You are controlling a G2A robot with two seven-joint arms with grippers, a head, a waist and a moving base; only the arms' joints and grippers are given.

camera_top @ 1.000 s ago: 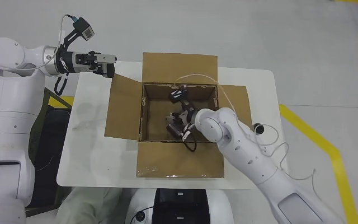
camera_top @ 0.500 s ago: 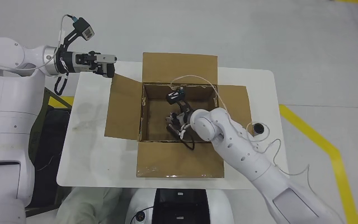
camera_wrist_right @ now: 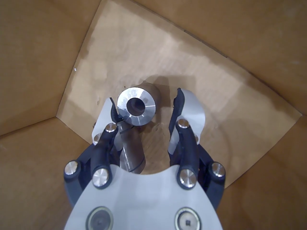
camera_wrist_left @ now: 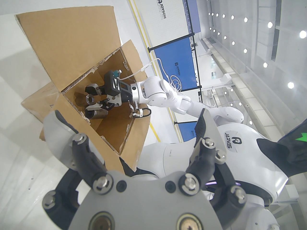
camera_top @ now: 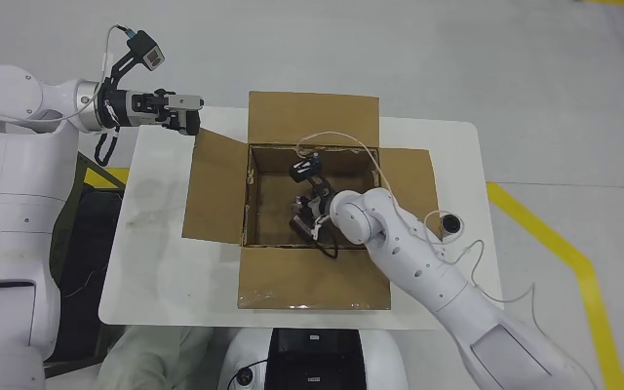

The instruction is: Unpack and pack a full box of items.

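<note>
Top view: we see the cardboard box (camera_top: 312, 117) open on the white table (camera_top: 156, 244), its four flaps folded outward.
Right hand (camera_wrist_right: 145, 101): we find it low inside the box, released, with its fingers spread to either side of a metal cylinder (camera_wrist_right: 141, 117).
Metal cylinder: it stands on the box floor between the right hand's fingers, its hollow end facing the wrist camera. One fingertip touches its rim and the other sits apart from it.
Second metal piece (camera_wrist_right: 132, 149): it lies on the box floor just beside the touching finger, closer to the right hand's palm.
Left hand (camera_top: 192, 114): we see it outside the box, above the table's far corner, released, with its fingers wide apart and nothing between them. The box sits beyond its fingertips.
</note>
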